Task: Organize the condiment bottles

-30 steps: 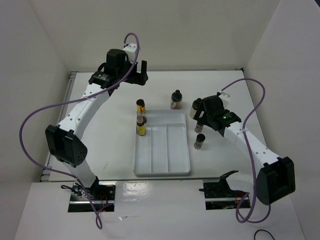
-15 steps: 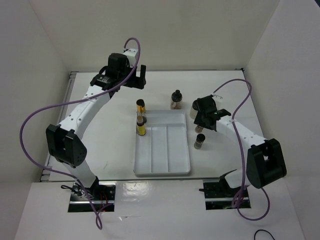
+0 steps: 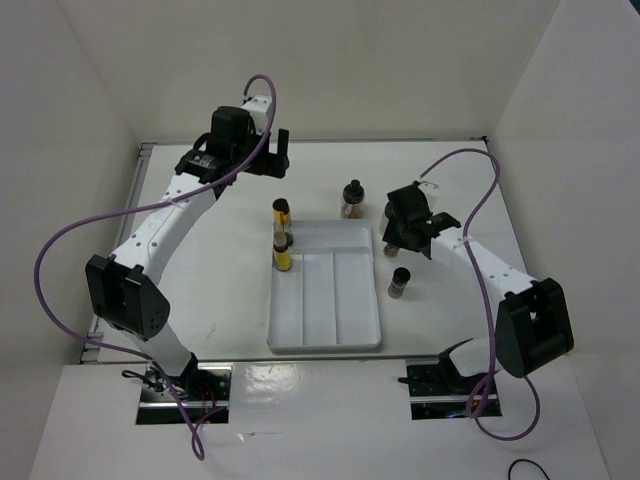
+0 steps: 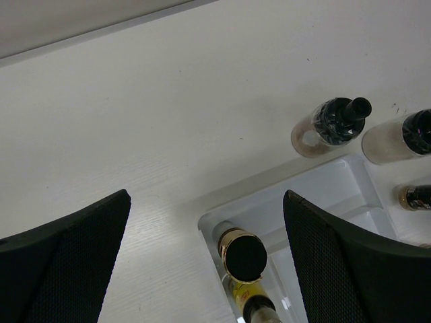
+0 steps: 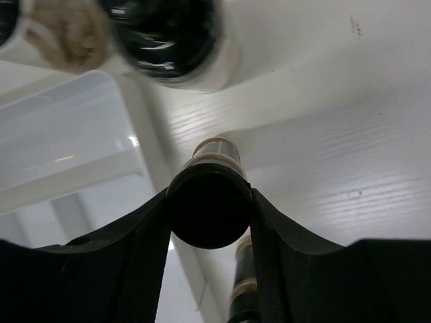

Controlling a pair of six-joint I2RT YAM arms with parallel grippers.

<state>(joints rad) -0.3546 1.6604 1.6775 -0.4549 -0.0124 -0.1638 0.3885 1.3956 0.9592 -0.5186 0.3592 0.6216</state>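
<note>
Two slim yellow bottles point(image 3: 283, 252) stand in the far left compartment of the white tray point(image 3: 340, 320); the left wrist view shows the cap of the far one point(image 4: 244, 258) from above. My left gripper point(image 3: 275, 158) is open and empty, high above the tray's far left corner point(image 4: 205, 198). My right gripper point(image 3: 398, 244) is shut on a small dark-brown bottle point(image 5: 209, 205), just right of the tray's far right corner. The other small dark-brown bottle point(image 3: 399, 281) stands right of the tray. The clear jar point(image 3: 352, 198) and the white bottle point(image 3: 386, 214) stand behind the tray.
White walls close the table on the left, back and right. The tray's middle and right compartments point(image 3: 355, 290) hold nothing. In the right wrist view the tray rim point(image 5: 145, 145) runs just left of the held bottle, and the white bottle's cap point(image 5: 165, 30) is close ahead.
My right arm has swung its elbow in and the gripper, shut on the small dark bottle, has shifted slightly back and left. My left gripper has drifted a little left.
</note>
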